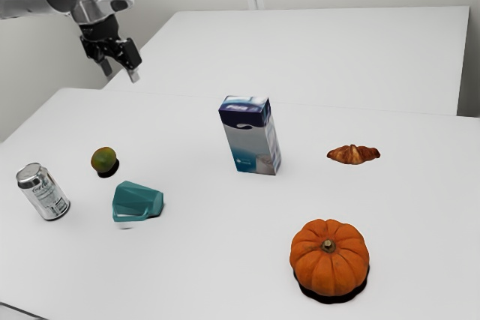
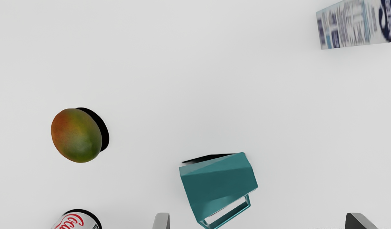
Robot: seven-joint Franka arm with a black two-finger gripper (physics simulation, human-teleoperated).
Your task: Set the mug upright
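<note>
Claw (image 1: pixel 120 71) hangs empty above the level of the counter (image 1: pixel 202 267), its two fingers spread wide apart. Lower than the claw and well apart from it, the teal mug (image 1: pixel 137 200) lies on its side, near a mango (image 1: pixel 103 159) and a soda can (image 1: pixel 43 192).

**Six Items, No Kind Twice**

We count six items on the table (image 1: pixel 217 275), each the single one of its kind. We tally one mug (image 2: pixel 219 183), one Coca-Cola can (image 1: pixel 43 192), one mango (image 2: pixel 76 135), one carton (image 1: pixel 251 140), one croissant (image 1: pixel 354 154) and one pumpkin (image 1: pixel 330 258). By our count, that makes two fruits, the mango and the pumpkin, and one pastry, the croissant.
</note>
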